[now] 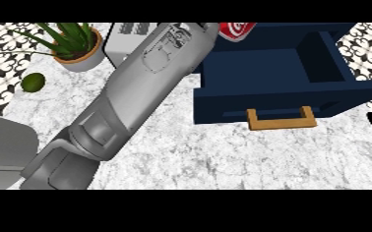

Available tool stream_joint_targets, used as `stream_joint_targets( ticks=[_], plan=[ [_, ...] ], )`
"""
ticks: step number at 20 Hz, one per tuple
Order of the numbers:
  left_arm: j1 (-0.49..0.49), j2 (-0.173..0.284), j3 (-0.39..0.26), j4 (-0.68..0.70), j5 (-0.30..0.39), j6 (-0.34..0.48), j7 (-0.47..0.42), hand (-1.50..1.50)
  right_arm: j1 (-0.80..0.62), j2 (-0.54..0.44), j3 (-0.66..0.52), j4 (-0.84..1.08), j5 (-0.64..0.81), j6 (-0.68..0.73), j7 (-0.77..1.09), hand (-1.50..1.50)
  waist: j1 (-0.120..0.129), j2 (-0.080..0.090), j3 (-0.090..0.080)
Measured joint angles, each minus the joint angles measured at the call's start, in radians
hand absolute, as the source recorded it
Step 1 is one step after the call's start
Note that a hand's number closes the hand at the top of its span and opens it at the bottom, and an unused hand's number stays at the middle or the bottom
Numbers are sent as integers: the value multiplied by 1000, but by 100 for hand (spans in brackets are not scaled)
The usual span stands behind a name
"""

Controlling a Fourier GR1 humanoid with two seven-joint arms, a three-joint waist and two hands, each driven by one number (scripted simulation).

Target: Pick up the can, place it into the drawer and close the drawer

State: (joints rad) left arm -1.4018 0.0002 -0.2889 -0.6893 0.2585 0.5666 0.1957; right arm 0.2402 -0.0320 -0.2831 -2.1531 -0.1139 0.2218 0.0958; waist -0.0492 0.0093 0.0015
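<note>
The red can [237, 29] shows only in part at the view's upper edge, just past the back left corner of the dark blue drawer [254, 78]. The drawer stands pulled open, with a wooden handle [281, 118] on its front, and its inside looks bare. A grey forearm [138, 88] comes in from the lower left and runs up to the top edge right beside the can. Its hand lies beyond the upper edge, so whether it holds the can is hidden. Of the other hand, only a black fingertip shows at the right edge.
A potted green plant [73, 44] stands at the back left, with a small green fruit [33, 82] in front of it. A light grey box-like appliance [129, 35] sits partly behind the forearm. Patterned tiles [359, 49] border the marbled counter [218, 157].
</note>
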Motion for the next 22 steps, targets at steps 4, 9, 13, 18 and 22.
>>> stream_joint_targets(
  ticks=[4, 9, 13, 18, 22],
  plan=[
    [-48, 0, -26, 86, 40, -4, -32, 150, 8, 8, 9, -6, 7, -1, -4, -150, -8, 2, 0],
    [-72, 0, -66, 165, 100, -8, -74, 150, -19, 6, 18, -5, 18, -13, 13, -150, -18, 6, 1],
    [-78, 0, -107, 212, 138, 7, -111, 150, -40, -2, 18, 0, 20, -15, 29, -150, -28, 8, 1],
    [-69, 0, -166, 247, 172, 47, -151, 150, -77, 5, 37, 21, 41, -30, 29, -150, -40, 12, 1],
    [-67, 0, -216, 266, 197, 69, -167, 150, -99, 5, 48, 30, 52, -36, 37, -150, -52, 15, 1]
  ],
)
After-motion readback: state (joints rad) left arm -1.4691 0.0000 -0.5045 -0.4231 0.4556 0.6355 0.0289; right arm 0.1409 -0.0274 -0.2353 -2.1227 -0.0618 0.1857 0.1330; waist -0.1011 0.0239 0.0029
